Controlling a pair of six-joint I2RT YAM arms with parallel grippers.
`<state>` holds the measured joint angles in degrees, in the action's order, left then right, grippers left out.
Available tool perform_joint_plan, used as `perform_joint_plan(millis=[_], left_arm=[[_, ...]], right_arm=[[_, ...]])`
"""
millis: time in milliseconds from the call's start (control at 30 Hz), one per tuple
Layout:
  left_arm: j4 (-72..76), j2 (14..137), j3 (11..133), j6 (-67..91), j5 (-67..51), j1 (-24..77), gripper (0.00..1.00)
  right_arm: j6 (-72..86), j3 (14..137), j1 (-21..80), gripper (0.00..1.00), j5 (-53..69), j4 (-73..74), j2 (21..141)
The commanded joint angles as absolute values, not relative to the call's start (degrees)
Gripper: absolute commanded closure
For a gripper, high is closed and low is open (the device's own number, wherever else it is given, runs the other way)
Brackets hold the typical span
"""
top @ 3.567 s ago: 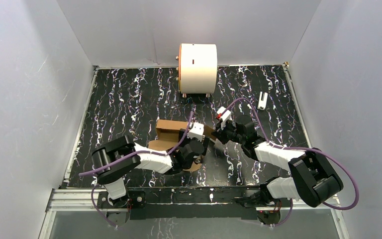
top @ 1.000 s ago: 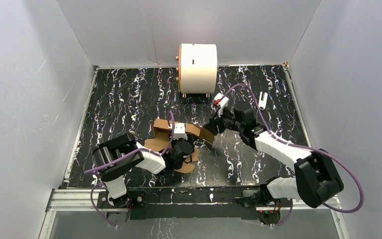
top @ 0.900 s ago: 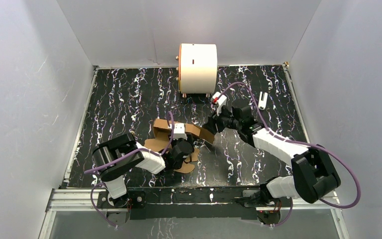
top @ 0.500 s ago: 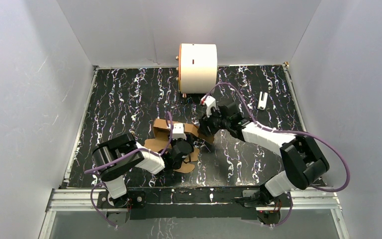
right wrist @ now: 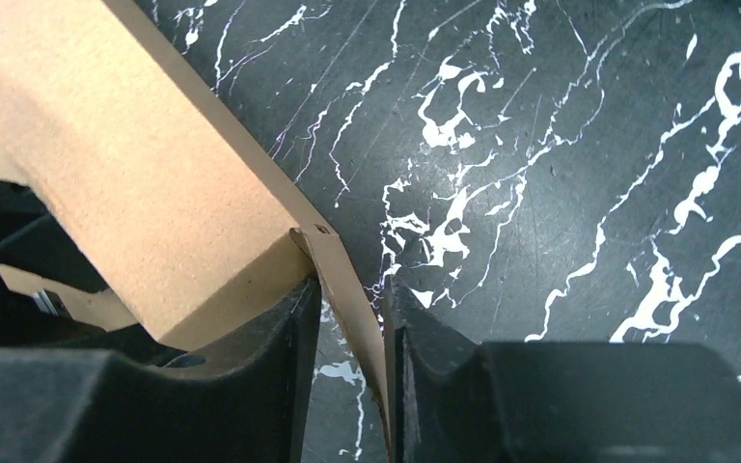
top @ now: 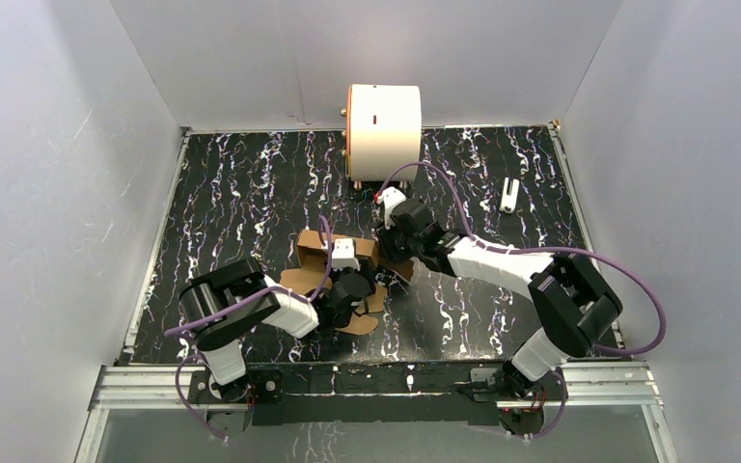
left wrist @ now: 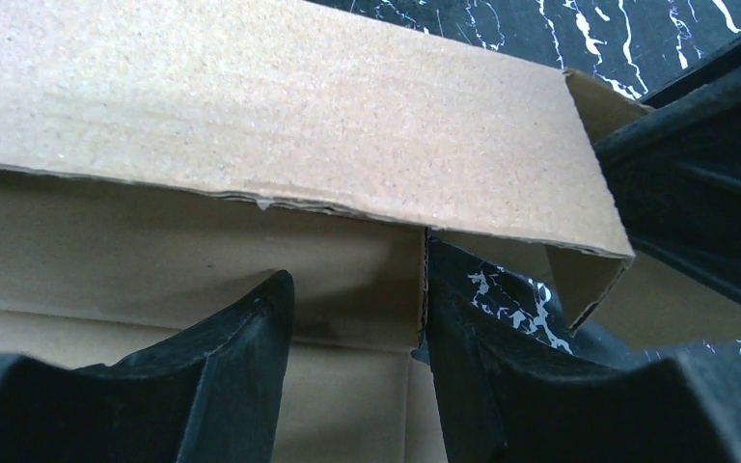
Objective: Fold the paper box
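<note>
paper box (top: 311, 247) — long axis left-right, flap (right wrist: 345, 309) between right fingers (right wrist: 444, 386)

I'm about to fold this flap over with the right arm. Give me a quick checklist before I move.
1. Flap sits between the right end effector's fingers: ok.
2. Right grip firm on that flap: cannot tell; a slim gap shows.
3. Left end effector inside the paper box, jaws apart over its inner panel: ok.
4. Box walls all raised: not ok; some flaps lie flat, unfolded.
5. White cylinder apart from the box: ok.
</note>
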<state>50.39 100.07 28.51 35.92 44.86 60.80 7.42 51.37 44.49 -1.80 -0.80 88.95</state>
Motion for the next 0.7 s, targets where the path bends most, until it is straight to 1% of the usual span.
perform_joint_plan(millis=[0,100,200,233,367,467,567,667], left_arm=[[50.1,101.2,27.2,37.6,43.7,60.3,0.51],[50.8,101.0,27.0,37.7,43.1,60.3,0.51],[51.1,99.3,26.6,37.6,42.5,60.3,0.51],[51.2,98.4,26.3,37.6,42.4,60.3,0.51],[51.2,94.9,24.8,37.7,42.0,60.3,0.50],[51.1,91.3,23.2,38.1,40.3,60.3,0.49],[49.6,85.0,21.4,37.4,38.5,60.2,0.47],[43.6,77.5,20.5,37.7,38.9,60.0,0.46]], right_arm=[[17.1,55.5,46.6,0.64,-10.6,0.7,90.1],[20.9,56.3,47.3,0.68,-13.7,2.4,90.9],[22.2,56.1,47.5,0.79,-15.2,2.0,91.0],[22.2,56.1,47.5,0.80,-15.7,1.6,91.1],[22.4,56.3,47.5,0.83,-17.1,1.2,90.9],[19.4,57.3,47.5,0.85,-16.3,1.1,91.6],[17.1,58.1,47.5,0.87,-16.0,3.0,92.5],[15.3,56.9,47.5,0.89,-14.8,1.0,92.0]])
